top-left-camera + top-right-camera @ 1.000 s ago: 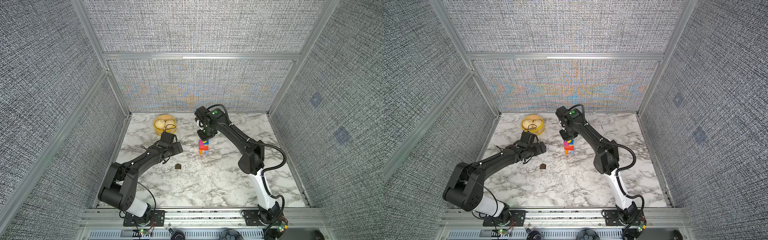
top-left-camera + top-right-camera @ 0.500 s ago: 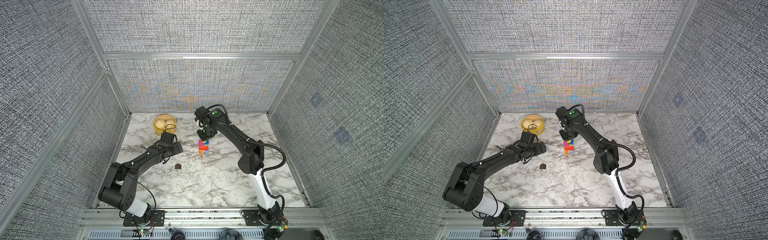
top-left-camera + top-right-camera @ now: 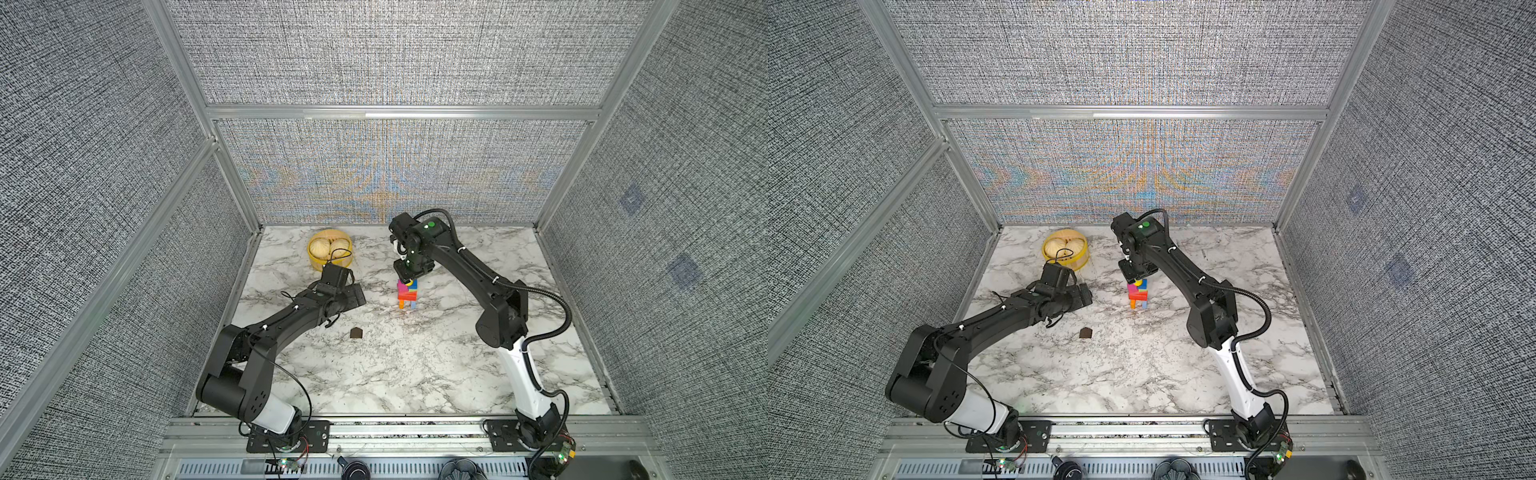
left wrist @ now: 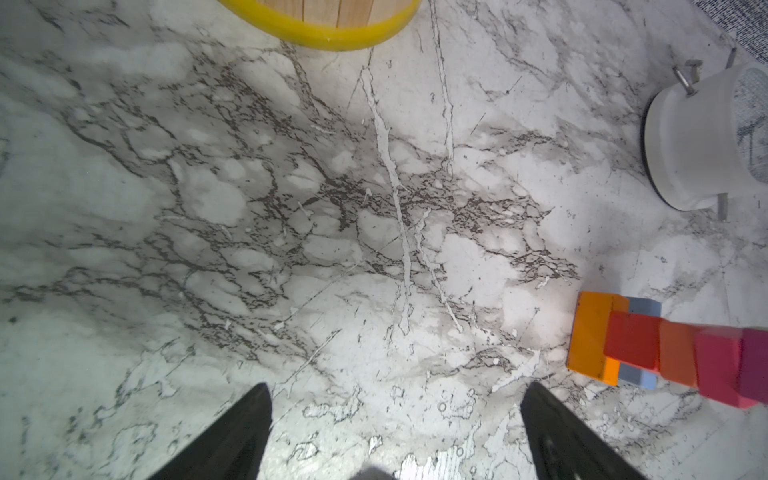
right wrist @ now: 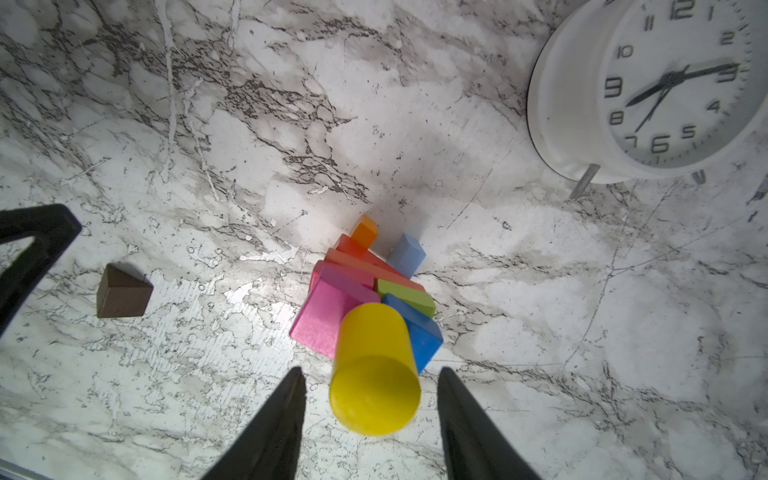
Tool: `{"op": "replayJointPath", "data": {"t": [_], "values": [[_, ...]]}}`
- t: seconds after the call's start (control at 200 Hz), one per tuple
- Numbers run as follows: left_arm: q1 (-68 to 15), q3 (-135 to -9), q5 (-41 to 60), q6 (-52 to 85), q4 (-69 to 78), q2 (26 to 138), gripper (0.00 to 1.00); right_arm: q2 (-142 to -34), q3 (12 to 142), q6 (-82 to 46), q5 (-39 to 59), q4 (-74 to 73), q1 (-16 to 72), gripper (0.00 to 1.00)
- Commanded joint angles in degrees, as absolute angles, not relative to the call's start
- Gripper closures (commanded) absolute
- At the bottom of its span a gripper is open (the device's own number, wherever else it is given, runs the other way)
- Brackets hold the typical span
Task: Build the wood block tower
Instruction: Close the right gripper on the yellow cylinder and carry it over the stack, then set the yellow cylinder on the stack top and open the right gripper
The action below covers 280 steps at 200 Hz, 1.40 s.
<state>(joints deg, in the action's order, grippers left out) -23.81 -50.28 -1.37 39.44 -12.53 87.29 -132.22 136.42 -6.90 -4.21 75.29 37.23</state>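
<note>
The brown house-shaped piece (image 3: pixel 355 332) is lying on the desk (image 3: pixel 415 374), nearest the front. Beyond it the left hand (image 4: pixel 395 386) is hovering wide open, holding nothing, left of the tower (image 3: pixel 407 293). The right hand (image 5: pixel 370 370) is hanging over the tower, jaws standing apart around its topmost yellow cylinder (image 5: pixel 376 374) (a gap showing on each side). The steamer basket (image 3: pixel 314 258) is sitting farthest back.

A: How many blocks are counted in the tower (image 5: pixel 361 286)?

B: Nine are made out: one yellow cylinder (image 5: pixel 374 374), one pink cube (image 5: pixel 322 322), one blue cube (image 5: pixel 426 338), one green block (image 5: pixel 405 296), one crimson block, one red brick (image 5: pixel 348 244), one orange brick (image 5: pixel 374 266), one orange leg (image 5: pixel 365 230), one light-blue leg (image 5: pixel 409 252).

A: What is counted off it?

B: One brown house-shaped piece (image 5: pixel 122 293), one white alarm clock (image 5: pixel 665 83), one yellow steamer basket (image 3: pixel 314 260); its buns (image 3: pixel 321 248) cannot be counted surely.
</note>
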Motion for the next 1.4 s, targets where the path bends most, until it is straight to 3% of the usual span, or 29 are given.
{"op": "replayJointPath", "data": {"t": [0.0, 0.41, 0.905, 1.165, 1.396], "values": [[-23.68, -50.33, -1.67, 39.21, -13.13, 86.45, 0.05, -132.13, 137.04, -7.21, -4.48, 75.24, 37.22, 0.43], [-23.69, -48.97, -2.37, 39.87, -17.70, 81.32, 0.07, -126.80, 132.78, -7.92, -4.42, 72.73, 37.24, 0.39], [-23.73, -43.46, -1.86, 40.83, -26.77, 67.31, 0.25, -108.54, 111.97, -7.30, -0.37, 61.82, 37.66, 0.42], [-23.72, -44.25, -4.21, 40.54, -35.37, 61.52, 0.23, -102.15, 104.52, -3.04, 5.61, 56.46, 41.21, 0.43], [-23.72, -49.05, -13.75, 39.35, -43.94, 52.56, 0.16, -106.90, 108.40, 1.99, 7.72, 56.91, 46.68, 0.44]]}}
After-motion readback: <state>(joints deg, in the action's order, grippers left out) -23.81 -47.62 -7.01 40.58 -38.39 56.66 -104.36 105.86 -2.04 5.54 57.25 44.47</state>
